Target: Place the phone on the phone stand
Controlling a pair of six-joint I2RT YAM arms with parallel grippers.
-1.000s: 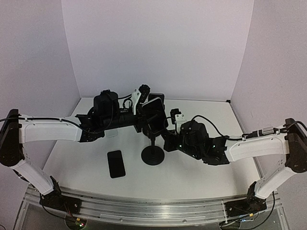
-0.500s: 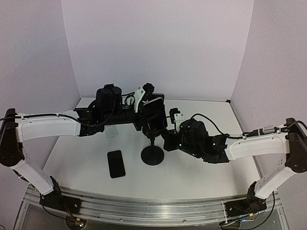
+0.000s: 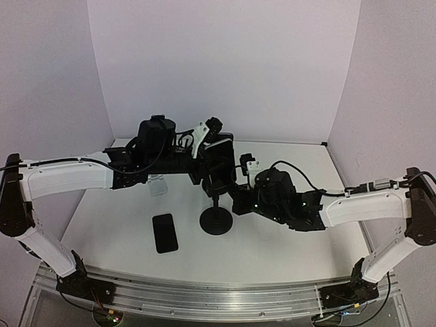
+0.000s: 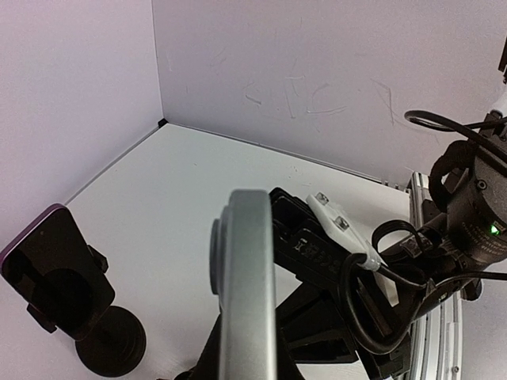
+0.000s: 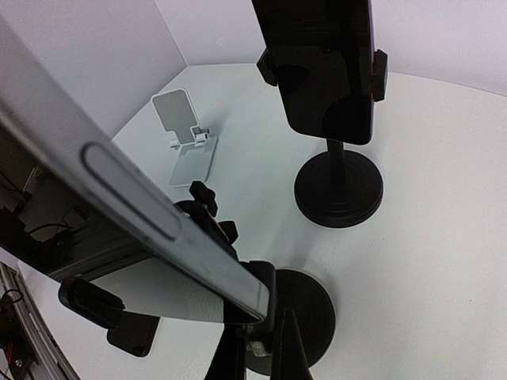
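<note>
Holding the phone (image 3: 219, 162) at the head of the black phone stand (image 3: 216, 221), centre frame.
Left pincer (image 3: 203, 172) is clamped on the silver-edged phone, upright above the stand's round base on the worktop (image 3: 286, 248). Right pincer (image 3: 235, 196) sits low beside the stem; how far open it is cannot be told. A second phone (image 3: 164, 232) lies flat at lower left.

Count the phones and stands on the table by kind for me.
Phones: 3 (flat phone, clamped phone, silver-edged phone)
Black pedestal stands: 2 (far stand, near stand)
White folding stand: 1
Total: 6
</note>
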